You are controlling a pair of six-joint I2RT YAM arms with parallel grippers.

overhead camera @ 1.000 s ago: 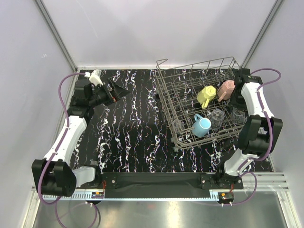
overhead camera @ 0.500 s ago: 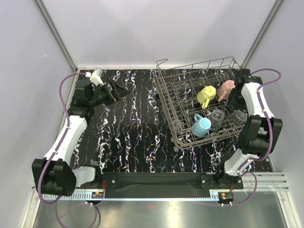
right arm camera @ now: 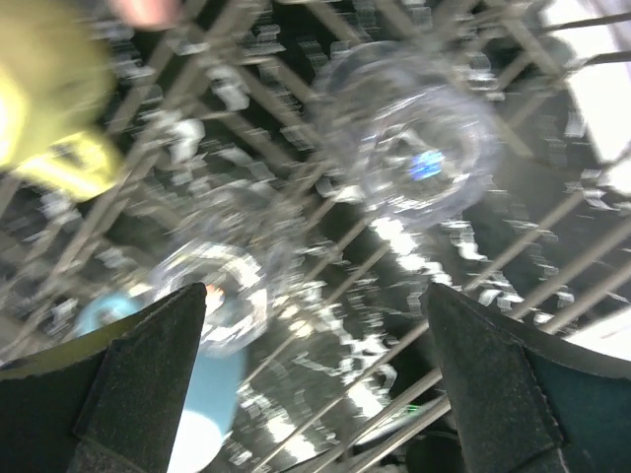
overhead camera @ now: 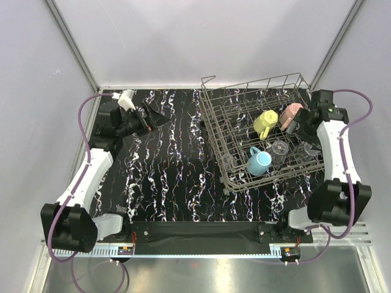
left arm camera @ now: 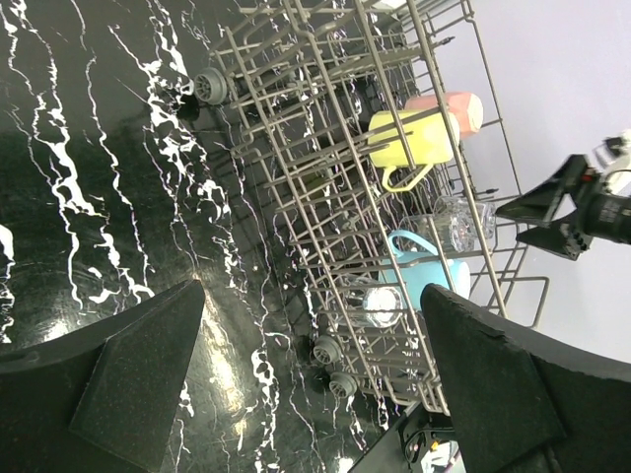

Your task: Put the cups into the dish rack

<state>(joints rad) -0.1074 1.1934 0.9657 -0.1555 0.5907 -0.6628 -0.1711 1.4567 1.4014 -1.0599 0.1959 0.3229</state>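
The grey wire dish rack (overhead camera: pixel 244 101) stands at the right of the table. In it lie a pale yellow mug (overhead camera: pixel 265 123), a pink mug (overhead camera: pixel 292 114) and a light blue mug (overhead camera: pixel 259 161), with clear glasses (overhead camera: pixel 279 149) among them. My right gripper (overhead camera: pixel 298 126) is open and empty over the rack's right end, above a clear glass (right arm camera: pixel 414 138); its view is blurred. My left gripper (overhead camera: pixel 160 116) is open and empty above the table at the far left, pointing at the rack (left arm camera: pixel 325 148). The left wrist view shows the yellow mug (left arm camera: pixel 414 138), blue mug (left arm camera: pixel 434 278) and pink mug (left arm camera: pixel 449 110).
The black marbled table top (overhead camera: pixel 171 171) lies between my left gripper and the rack. The rack has small wheels (left arm camera: pixel 209 87) on its underside. White enclosure walls stand close behind and to both sides.
My right arm has shifted: its elbow swung down and to the right while the gripper stayed over the rack's right end. My left arm has barely moved.
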